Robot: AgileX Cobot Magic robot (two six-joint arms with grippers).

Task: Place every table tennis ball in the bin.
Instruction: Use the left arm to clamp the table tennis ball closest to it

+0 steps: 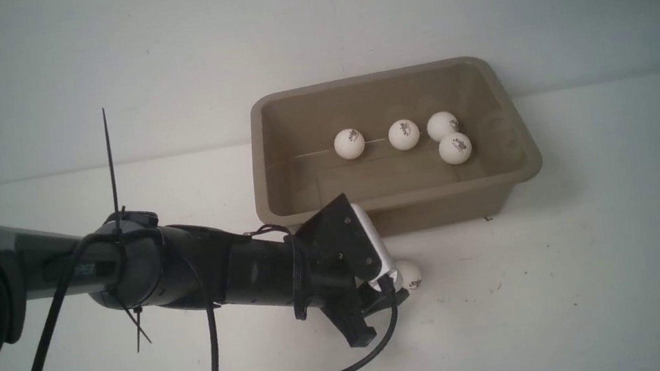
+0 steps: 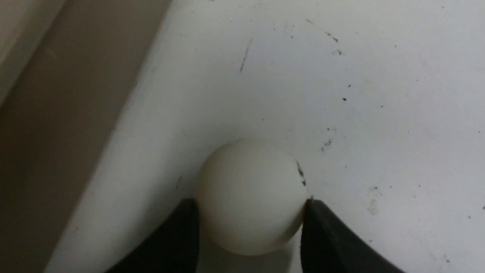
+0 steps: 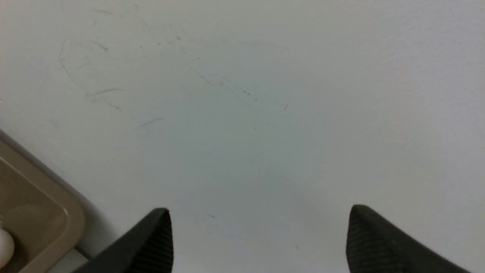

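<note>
My left gripper [image 2: 251,201] pinches the ball [image 2: 250,178] on the table [image 1: 579,279], right by the bin [image 1: 402,206]; my right gripper [image 3: 259,208] gapes wide.

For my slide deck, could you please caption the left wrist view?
Left gripper closed on a white table tennis ball just beside the taupe bin.

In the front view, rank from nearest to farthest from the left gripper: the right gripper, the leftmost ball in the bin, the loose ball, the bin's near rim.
1. Loose ball, between the left gripper fingers on the table.
2. Bin's near rim, just beyond it.
3. Leftmost ball in the bin, on its floor.
4. Right gripper, far off at upper right.
</note>
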